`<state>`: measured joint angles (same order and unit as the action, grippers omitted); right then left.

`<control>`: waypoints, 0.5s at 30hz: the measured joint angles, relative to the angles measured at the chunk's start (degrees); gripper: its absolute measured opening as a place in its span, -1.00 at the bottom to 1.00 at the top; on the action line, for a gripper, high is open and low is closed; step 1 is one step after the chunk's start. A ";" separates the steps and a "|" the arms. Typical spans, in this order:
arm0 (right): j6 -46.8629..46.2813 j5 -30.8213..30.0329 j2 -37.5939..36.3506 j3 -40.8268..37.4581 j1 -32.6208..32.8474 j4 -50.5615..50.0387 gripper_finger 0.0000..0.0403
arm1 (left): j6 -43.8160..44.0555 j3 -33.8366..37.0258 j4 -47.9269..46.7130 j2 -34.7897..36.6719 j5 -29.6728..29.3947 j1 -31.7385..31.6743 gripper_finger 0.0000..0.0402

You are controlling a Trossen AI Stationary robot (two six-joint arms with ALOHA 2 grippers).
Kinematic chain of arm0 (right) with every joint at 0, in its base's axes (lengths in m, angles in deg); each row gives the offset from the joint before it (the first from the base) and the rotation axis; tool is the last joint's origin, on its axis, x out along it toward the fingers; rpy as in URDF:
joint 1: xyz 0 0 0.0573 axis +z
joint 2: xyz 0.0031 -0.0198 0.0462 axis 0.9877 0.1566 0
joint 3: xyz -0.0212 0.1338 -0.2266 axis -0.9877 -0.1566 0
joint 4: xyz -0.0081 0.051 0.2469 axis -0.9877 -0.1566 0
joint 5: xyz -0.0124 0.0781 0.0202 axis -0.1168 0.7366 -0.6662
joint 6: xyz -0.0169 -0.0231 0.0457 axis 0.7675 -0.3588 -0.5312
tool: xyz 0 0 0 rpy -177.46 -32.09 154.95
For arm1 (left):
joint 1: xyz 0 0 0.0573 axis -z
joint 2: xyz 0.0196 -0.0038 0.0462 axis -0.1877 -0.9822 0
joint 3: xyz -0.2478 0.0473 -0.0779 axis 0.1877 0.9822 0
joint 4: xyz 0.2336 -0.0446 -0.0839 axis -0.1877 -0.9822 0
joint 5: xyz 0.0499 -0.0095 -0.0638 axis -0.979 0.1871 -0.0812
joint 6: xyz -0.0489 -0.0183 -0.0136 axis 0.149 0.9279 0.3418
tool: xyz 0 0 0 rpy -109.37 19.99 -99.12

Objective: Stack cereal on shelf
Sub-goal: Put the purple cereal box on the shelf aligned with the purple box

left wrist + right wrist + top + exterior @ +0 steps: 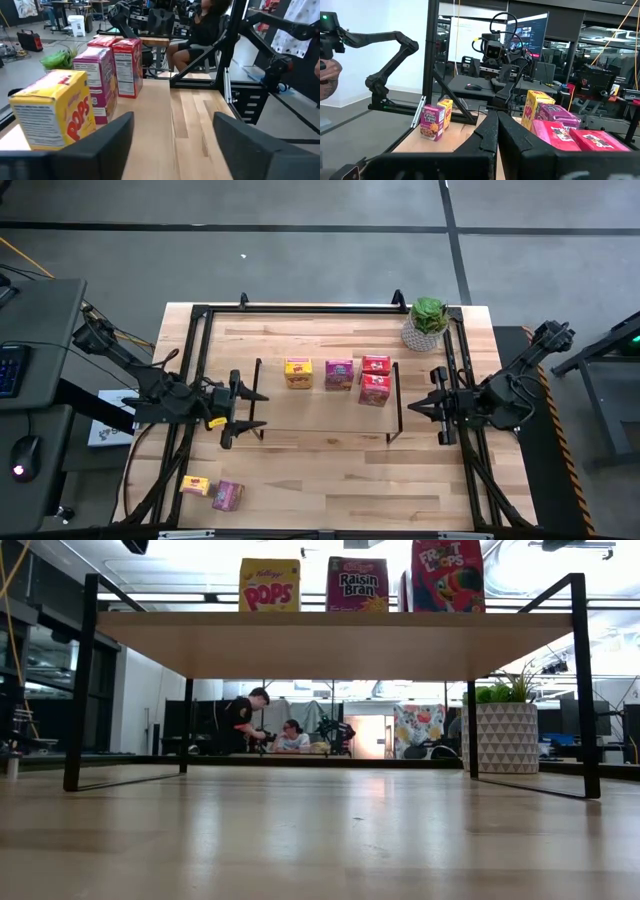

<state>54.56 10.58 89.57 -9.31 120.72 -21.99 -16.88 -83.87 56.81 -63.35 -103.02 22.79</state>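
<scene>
The fingers (105,145) of the left gripper (243,409) stand wide apart with nothing between them, at the left end of the shelf (320,420), while the right gripper (420,406) has its fingers (515,135) pressed together and empty at the shelf's right end. Nearest of all, on the bare tabletop (350,480) at its near left corner, lie two boxes off the shelf: a yellow box (195,485) and just to its right a magenta box (228,495), close beside each other. Farther in, the shelf stands across the middle of the table on thin black legs. On its far part four cereal boxes stand upright in a line from left to right: a yellow Pops box (298,372), a magenta Raisin Bran box (339,374), then two red boxes at the right, one red box (374,389) nearer and the other red box (376,365) just behind it. Beyond the shelf's right end, at the far right corner of the table, sits a potted plant (427,323). In the room behind, two people (262,728) are at a desk.
</scene>
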 joint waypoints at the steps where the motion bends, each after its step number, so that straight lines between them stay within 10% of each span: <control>1: -0.02 0.00 0.00 0.00 0.00 0.00 -1.00 | 0.08 -0.20 -0.14 -0.46 0.21 0.00 0.37; 8: -0.06 0.00 0.02 0.00 0.00 -0.02 -1.00 | 3.63 -10.62 -7.43 -5.14 1.27 1.31 0.52; 15: -0.06 -0.02 0.02 0.00 0.00 -0.36 -1.00 | 35.22 -32.10 -47.78 -19.16 -0.52 5.64 0.52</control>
<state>54.50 10.56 89.59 -9.31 120.72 -22.35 18.34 -115.97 9.03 -82.52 -103.54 28.43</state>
